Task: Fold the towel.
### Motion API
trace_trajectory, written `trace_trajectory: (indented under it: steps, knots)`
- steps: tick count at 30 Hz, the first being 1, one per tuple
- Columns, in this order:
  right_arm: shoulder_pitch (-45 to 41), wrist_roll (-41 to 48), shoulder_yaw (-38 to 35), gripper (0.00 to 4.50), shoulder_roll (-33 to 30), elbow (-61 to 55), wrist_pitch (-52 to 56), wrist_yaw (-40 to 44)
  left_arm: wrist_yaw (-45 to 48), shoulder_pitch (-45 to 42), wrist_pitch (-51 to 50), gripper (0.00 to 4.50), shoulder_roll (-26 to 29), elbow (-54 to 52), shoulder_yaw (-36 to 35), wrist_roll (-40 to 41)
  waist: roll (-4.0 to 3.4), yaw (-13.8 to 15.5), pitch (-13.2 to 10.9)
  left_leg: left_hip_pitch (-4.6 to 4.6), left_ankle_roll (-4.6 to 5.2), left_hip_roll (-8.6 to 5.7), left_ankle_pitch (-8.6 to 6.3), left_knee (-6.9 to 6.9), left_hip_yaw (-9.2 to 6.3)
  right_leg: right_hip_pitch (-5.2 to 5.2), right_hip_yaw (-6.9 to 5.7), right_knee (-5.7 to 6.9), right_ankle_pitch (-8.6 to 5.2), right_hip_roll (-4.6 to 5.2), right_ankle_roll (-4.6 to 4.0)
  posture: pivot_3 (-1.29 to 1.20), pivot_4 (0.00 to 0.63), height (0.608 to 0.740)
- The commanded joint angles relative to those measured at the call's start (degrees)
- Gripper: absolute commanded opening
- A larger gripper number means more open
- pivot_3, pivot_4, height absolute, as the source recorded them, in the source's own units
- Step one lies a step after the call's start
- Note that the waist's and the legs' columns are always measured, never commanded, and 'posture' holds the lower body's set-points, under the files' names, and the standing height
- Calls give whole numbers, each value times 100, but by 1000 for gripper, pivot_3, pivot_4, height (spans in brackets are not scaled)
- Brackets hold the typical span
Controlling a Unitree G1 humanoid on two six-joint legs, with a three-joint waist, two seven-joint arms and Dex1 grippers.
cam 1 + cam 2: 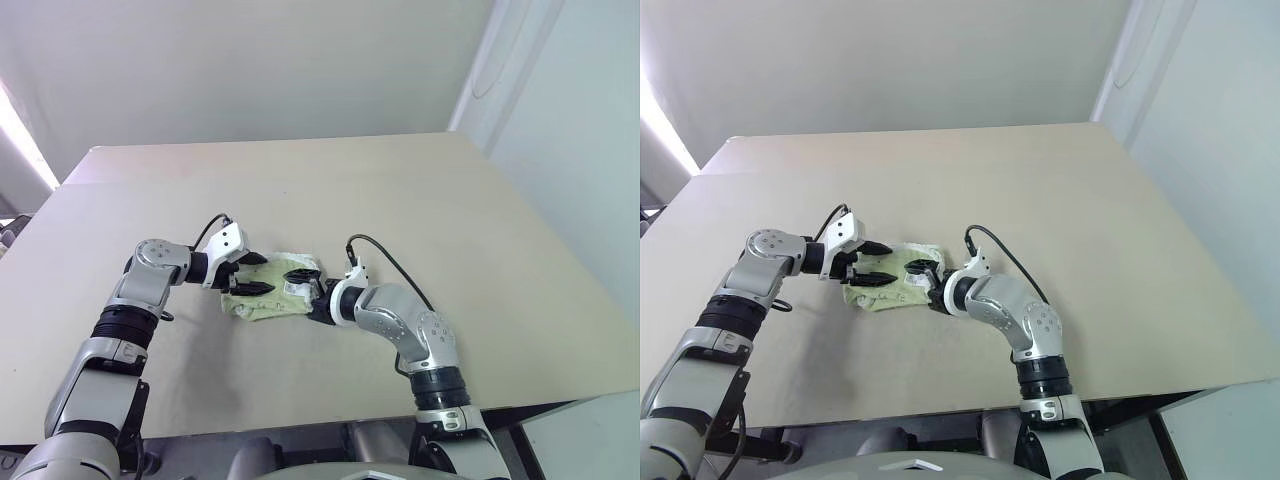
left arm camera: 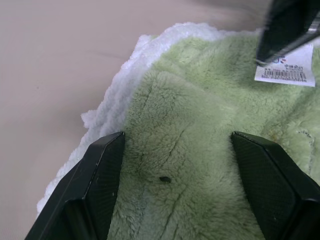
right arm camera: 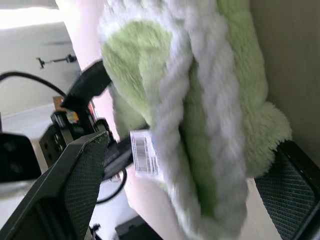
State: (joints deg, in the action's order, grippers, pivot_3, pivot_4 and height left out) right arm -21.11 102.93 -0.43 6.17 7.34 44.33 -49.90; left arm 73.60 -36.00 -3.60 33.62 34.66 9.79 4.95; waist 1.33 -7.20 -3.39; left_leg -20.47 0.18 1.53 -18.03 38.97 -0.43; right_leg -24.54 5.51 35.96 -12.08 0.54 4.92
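Observation:
The towel is a small light green bundle with white edging, lying bunched near the table's front. Its white label faces up on the side toward my right arm. My left gripper reaches in from the left and stands open, its fingers wide apart over the towel's left part. My right gripper comes from the right, also open, with the towel's rolled white edge lying between its two fingers. One right finger sits just beside the label.
The towel lies on a wide beige table, with bare tabletop all around it. The table's front edge runs close below my arms, and a white wall stands behind the far edge.

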Motion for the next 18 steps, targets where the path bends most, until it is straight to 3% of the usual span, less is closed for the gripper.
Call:
trace_trajectory:
  steps: [1, 12, 15, 18]
  knots:
    - [-231, -501, -195, 4470, 67, 162, -205, 239, -6, 8, -46, 3630, 50, -226, -50, 21, 0, -1, 0, 1, 0, 0, 0, 0, 0, 0, 0, 0, 0, 1, 0, 0, 0, 712]
    - [-688, -1512, -358, 4470, 202, 931, -17, 658, -74, -5, -67, 3630, 40, -224, -60, 11, -3, -15, 3, 15, 0, 8, 0, 2, -2, 11, -3, 11, 6, -1, -8, 0, 0, 712]
    - [-731, -1624, -448, 3876, 242, 1001, 57, 719, -108, -16, -84, 3630, 72, -195, -108, 30, -4, -15, 3, 18, 0, 8, 0, 2, -2, 12, -5, 11, 7, -1, -8, 0, 0, 712]
    - [-781, -1755, -521, 2757, 253, 1014, 125, 892, -109, -52, -253, 3630, 135, -244, -177, 98, -5, -16, 2, 16, 0, 8, 0, 2, -2, 11, -7, 11, 8, -1, -9, 0, 0, 712]
